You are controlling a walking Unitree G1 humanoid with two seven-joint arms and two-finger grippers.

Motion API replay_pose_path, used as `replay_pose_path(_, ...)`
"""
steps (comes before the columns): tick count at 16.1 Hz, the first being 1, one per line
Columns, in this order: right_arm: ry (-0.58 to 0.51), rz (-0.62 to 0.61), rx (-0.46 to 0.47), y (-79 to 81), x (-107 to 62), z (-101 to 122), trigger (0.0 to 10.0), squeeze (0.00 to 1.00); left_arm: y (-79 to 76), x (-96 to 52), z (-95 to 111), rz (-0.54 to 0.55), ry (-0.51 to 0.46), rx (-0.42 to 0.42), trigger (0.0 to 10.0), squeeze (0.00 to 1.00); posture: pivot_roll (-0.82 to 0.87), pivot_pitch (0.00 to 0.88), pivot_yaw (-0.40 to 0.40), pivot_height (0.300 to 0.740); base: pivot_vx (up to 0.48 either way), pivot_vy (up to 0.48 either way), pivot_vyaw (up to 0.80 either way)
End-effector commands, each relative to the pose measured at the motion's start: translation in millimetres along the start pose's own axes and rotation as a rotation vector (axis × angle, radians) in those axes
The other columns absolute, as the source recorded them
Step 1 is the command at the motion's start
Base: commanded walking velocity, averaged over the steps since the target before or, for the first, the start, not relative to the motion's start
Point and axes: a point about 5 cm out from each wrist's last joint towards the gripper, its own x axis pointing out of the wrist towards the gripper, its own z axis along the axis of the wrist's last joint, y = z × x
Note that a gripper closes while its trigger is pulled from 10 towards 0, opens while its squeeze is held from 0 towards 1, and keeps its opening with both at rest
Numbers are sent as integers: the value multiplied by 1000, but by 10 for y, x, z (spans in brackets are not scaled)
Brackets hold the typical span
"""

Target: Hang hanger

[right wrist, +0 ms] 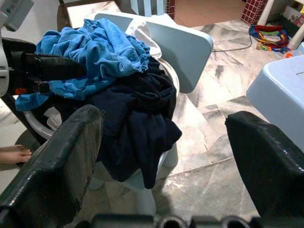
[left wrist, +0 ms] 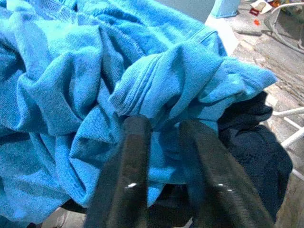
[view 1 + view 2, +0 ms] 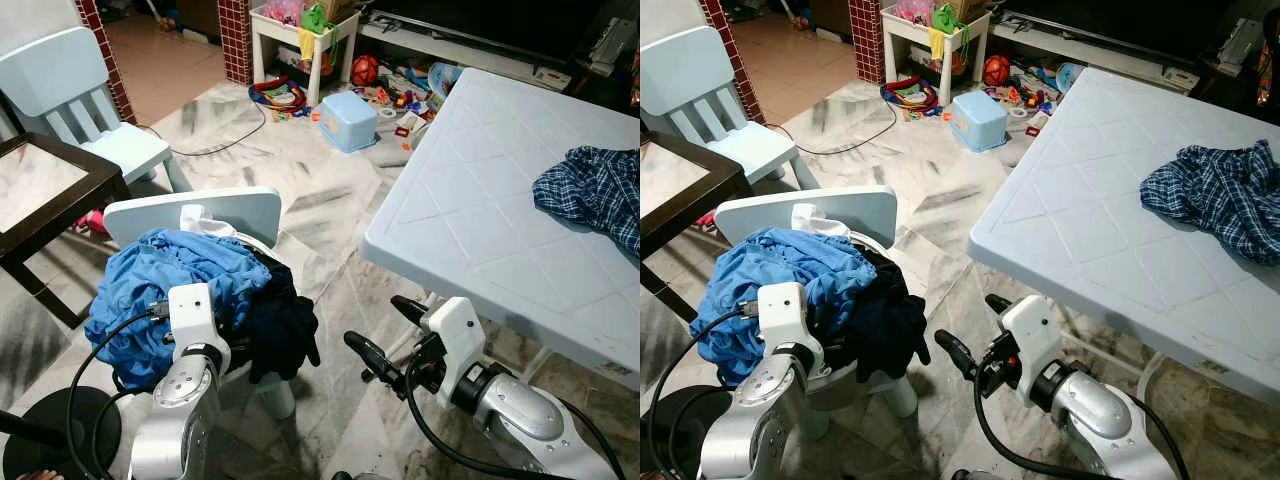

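The left gripper [image 2: 161, 128] holds its nearly closed fingertips at the blue shirt [image 3: 160, 285] heaped on a small chair [image 3: 215, 213]; whether it grips a fold, I cannot tell. A dark garment [image 1: 137, 118] lies just beside it. The right gripper [image 3: 380, 335] hovers wide open beside the chair, below the table [image 3: 480, 220] edge. No hanger can be made out.

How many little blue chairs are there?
2. One chair stands at the far left by the dark wooden table. The other chair is right before the robot, piled with clothes. More may be hidden.
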Motion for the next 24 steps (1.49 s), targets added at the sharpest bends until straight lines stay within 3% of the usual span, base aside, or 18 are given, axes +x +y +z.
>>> replay_pose_path(1, 6, -3, -1, -1, 5, -18, 10000, 0, -10, 22, -29, 16, 13, -17, 10000, 1000, -65, 116, -99, 740, 0, 0, 0)
replay_pose_path(9, 7, 1, -12, 24, 17, -34, 10000, 0, 5, 138, -60, 18, 52, -64, 10000, 1000, -72, 119, -97, 740, 0, 0, 0)
replay_pose_path(15, 3, -2, -17, 24, 21, -31, 10000, 0, 83, 367, 63, 15, 33, 10, 10000, 1000, -77, 123, -104, 740, 0, 0, 0)
replay_pose_path(16, 3, -3, -17, 26, 20, -33, 10000, 0, 34, 386, 87, -21, 23, 13, 10000, 0, -81, 123, -103, 740, 0, 0, 0)
replay_pose_path(17, 3, -6, -17, 27, 17, -35, 10000, 0, 6, 387, 110, -32, 9, 13, 2824, 0, -84, 124, -103, 740, 0, 0, 0)
replay_pose_path(19, 5, -14, -19, 24, 8, -41, 10000, 0, -28, 399, 195, -40, -47, 84, 0, 0, -87, 125, -104, 740, 0, 0, 0)
replay_pose_path(21, 9, -22, -24, 21, 3, -50, 10000, 0, -97, 396, 336, -69, -146, 210, 2627, 0, -83, 129, -105, 740, 0, 0, 0)
replay_pose_path(22, 10, -28, -28, 17, 10, -56, 10000, 0, -118, 402, 349, -83, -155, 239, 4588, 0, -83, 129, -105, 740, 0, 0, 0)
replay_pose_path(23, 11, -32, -29, 19, 20, -61, 10000, 0, -140, 400, 359, -102, -168, 279, 4706, 0, -81, 131, -105, 740, 0, 0, 0)
replay_pose_path(24, 11, -32, -29, 22, 21, -62, 10000, 0, -141, 397, 360, -105, -173, 292, 6196, 0, -80, 133, -104, 740, 0, 0, 0)
